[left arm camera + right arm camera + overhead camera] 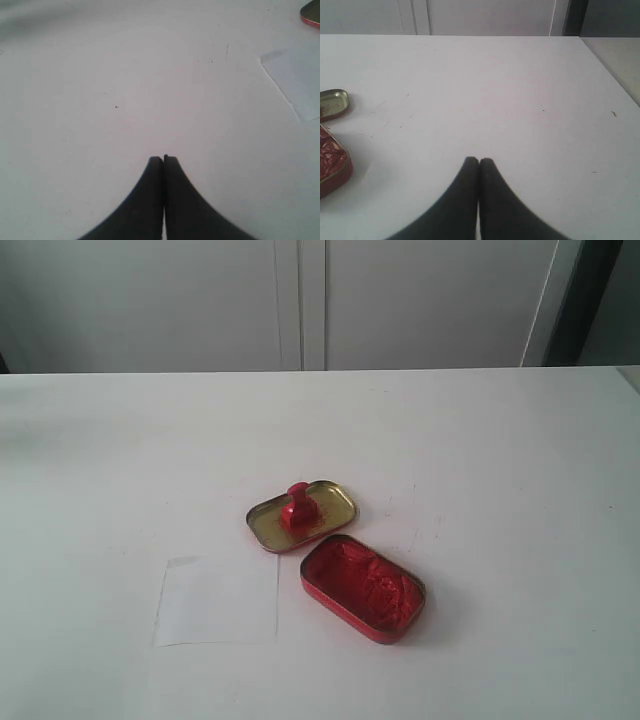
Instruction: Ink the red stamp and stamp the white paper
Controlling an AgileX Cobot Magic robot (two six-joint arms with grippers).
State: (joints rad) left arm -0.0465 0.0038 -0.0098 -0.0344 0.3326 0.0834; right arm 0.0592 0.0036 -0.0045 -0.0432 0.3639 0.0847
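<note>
Red stamp (297,508) on gold lid (333,502), far from left pincer (163,159) and right pincer (479,161).

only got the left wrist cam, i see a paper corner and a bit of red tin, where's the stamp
Observer: The red stamp stands upright inside the gold lid, next to the open ink tin.
Operator: ok, is the right gripper holding anything
Observer: No. The right gripper is shut and empty, over bare table off to the tin's right side.
</note>
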